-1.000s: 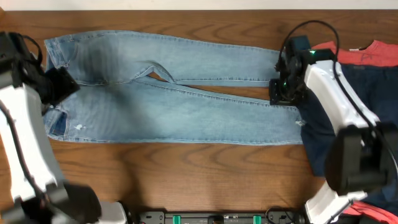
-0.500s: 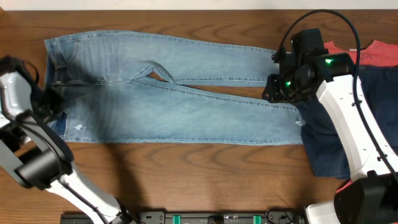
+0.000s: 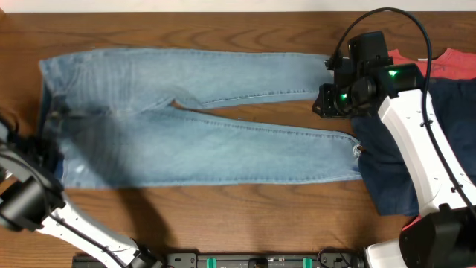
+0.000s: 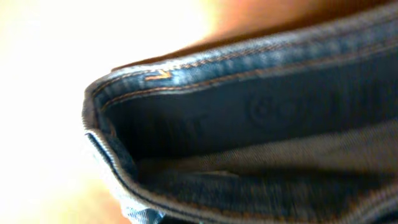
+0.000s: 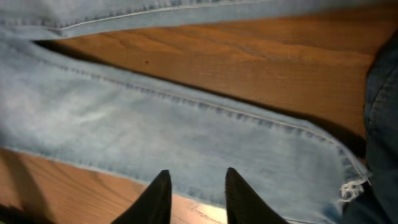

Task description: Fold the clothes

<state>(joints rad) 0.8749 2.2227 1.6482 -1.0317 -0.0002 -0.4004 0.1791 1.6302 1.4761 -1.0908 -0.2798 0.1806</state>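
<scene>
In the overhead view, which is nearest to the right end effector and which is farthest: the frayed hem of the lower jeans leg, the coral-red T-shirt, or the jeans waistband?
1. Frayed hem of the lower jeans leg: just below the right end effector.
2. Coral-red T-shirt: at the table's right edge, behind the arm.
3. Jeans waistband: far across, at the left end.

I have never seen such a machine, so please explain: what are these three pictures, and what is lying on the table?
Two robot arms work at a wooden table. The overhead picture looks down from above. Light-blue jeans lie spread flat; at the right lie a dark navy garment and a coral-red T-shirt. The other pictures come from cameras on the wrists. The right gripper hovers over a jeans leg, fingers apart, holding nothing. The left wrist picture shows only the jeans waistband, very close and blurred, and the left gripper is closed on it.
</scene>
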